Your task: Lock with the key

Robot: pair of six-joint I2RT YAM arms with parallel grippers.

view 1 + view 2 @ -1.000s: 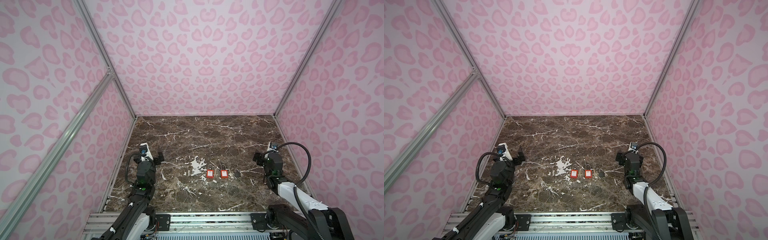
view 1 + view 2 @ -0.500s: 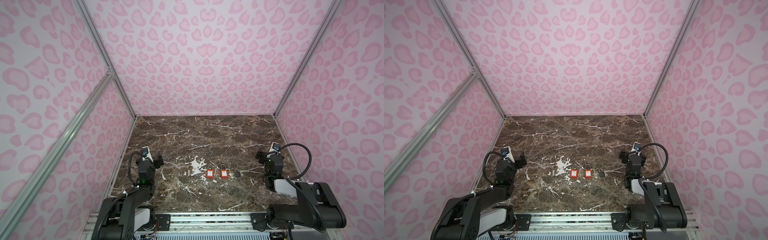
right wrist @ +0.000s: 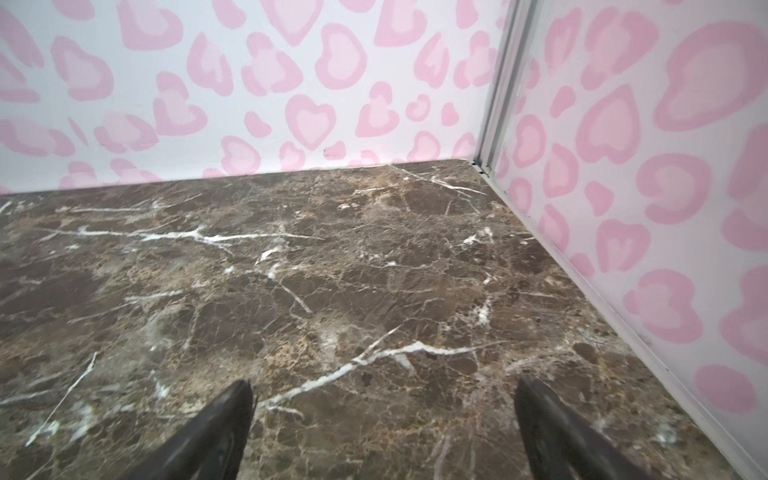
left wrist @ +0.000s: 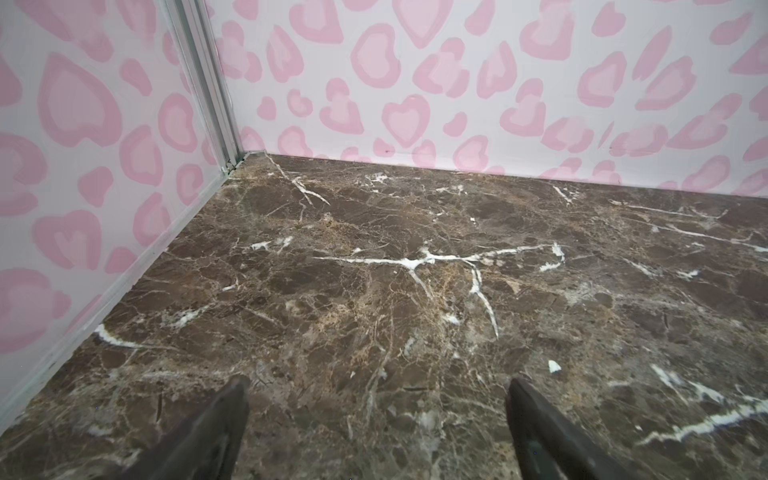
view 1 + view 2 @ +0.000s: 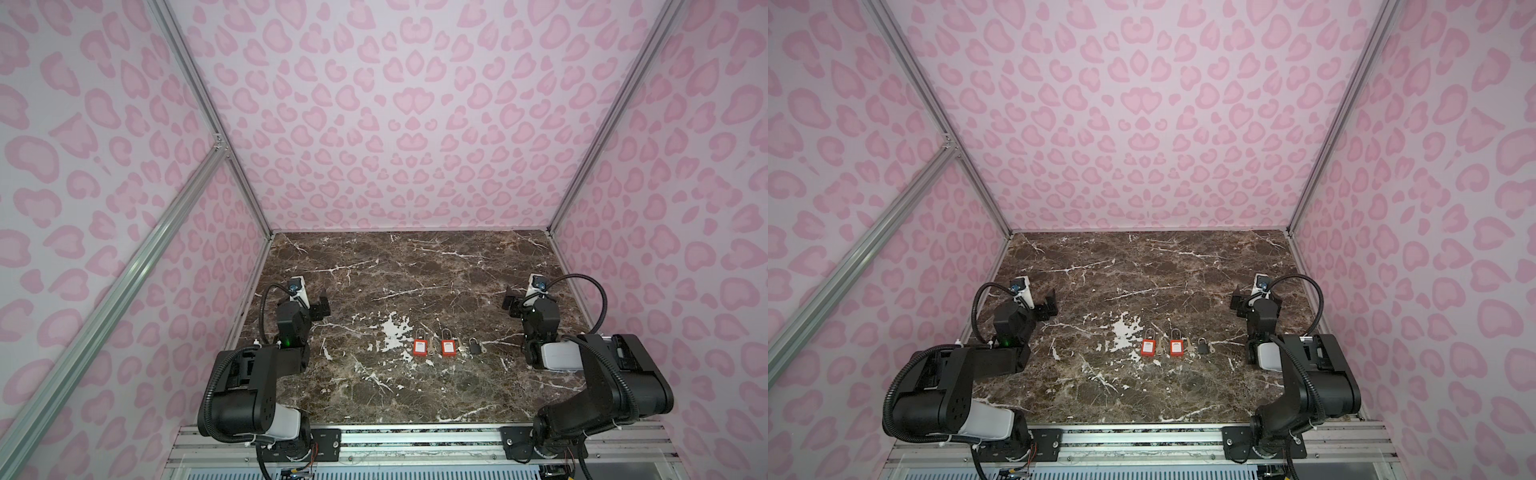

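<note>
Two red padlocks (image 5: 420,347) (image 5: 447,347) and a small dark padlock (image 5: 474,345) lie in a row on the marble table, near its front middle, in both top views. A silver key (image 5: 433,349) lies flat between the red ones, and another key (image 5: 1210,347) lies beside the dark padlock. My left gripper (image 5: 320,305) hovers far left of the row, open and empty. My right gripper (image 5: 509,301) hovers far right, open and empty. Both wrist views show only bare marble between the spread fingers (image 4: 232,411) (image 3: 232,415); locks and keys are out of those views.
Pink heart-patterned walls close the marble table (image 5: 415,270) on three sides, with aluminium posts (image 5: 208,124) at the corners. A metal rail (image 5: 415,440) runs along the front edge, carrying both arm bases.
Both arms have folded back, their bulky elbow links now showing over the front corners. The grippers stay near the side walls, open. Padlocks and keys have not moved.
</note>
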